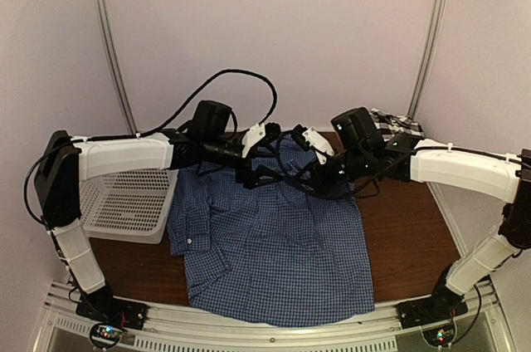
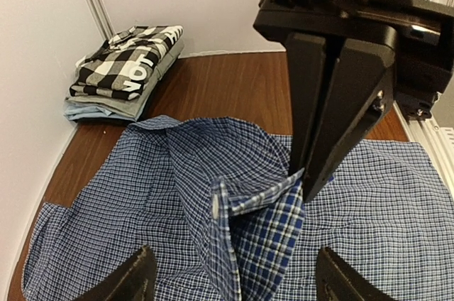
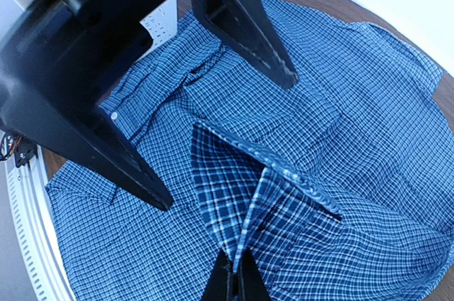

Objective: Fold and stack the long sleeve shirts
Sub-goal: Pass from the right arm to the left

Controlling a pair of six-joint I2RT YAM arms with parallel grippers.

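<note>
While the left claw (image 2: 235, 276) stands with jaws apart over the blue checked shirt (image 1: 274, 244) (spread across the worktop (image 1: 406, 244) centre, beside the basket (image 1: 124, 202)), the right claw (image 3: 234, 281) is clamped on a raised fold of it. Risk: if the right claw pulls before the left grips, the cloth may drag and bunch. The folded black-and-white shirt (image 1: 397, 124) lies at the far right corner of the worktop.

I see a white basket (image 1: 124, 202) at the table's (image 1: 411, 240) left edge. Two metal rails (image 1: 112, 45) climb the wall (image 1: 274, 20) behind.
</note>
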